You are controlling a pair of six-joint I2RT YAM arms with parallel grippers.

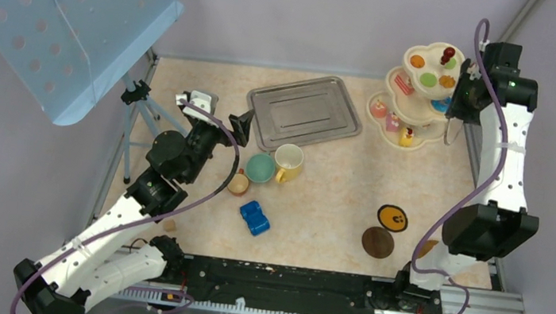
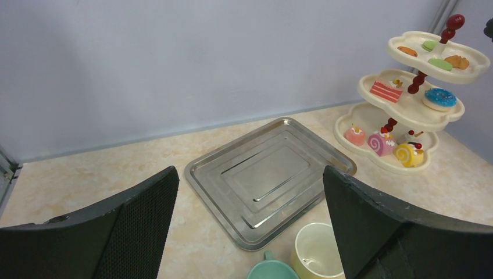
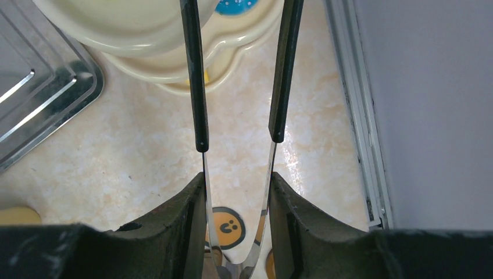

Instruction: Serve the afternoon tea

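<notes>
The cream three-tier stand (image 1: 419,86) at the back right holds tiny cakes and macarons; it also shows in the left wrist view (image 2: 407,99) and the right wrist view (image 3: 145,35). My right gripper (image 1: 462,99) (image 3: 236,180) is shut on silver black-tipped tongs (image 3: 195,75), whose arms stand apart beside the stand's top tier. My left gripper (image 1: 240,127) (image 2: 250,174) is open and empty above the cups. The small brown cup (image 1: 238,182), teal cup (image 1: 261,168) (image 2: 273,272) and yellow mug (image 1: 288,161) (image 2: 317,253) stand together. Coasters (image 1: 393,218) (image 3: 227,228) lie front right.
A steel tray (image 1: 304,112) (image 2: 267,174) (image 3: 35,99) lies at the back centre. A blue toy car (image 1: 254,217) sits in front of the cups. A plain brown coaster (image 1: 377,242) lies by the smiley one. A blue perforated panel (image 1: 61,10) on a tripod stands at the left.
</notes>
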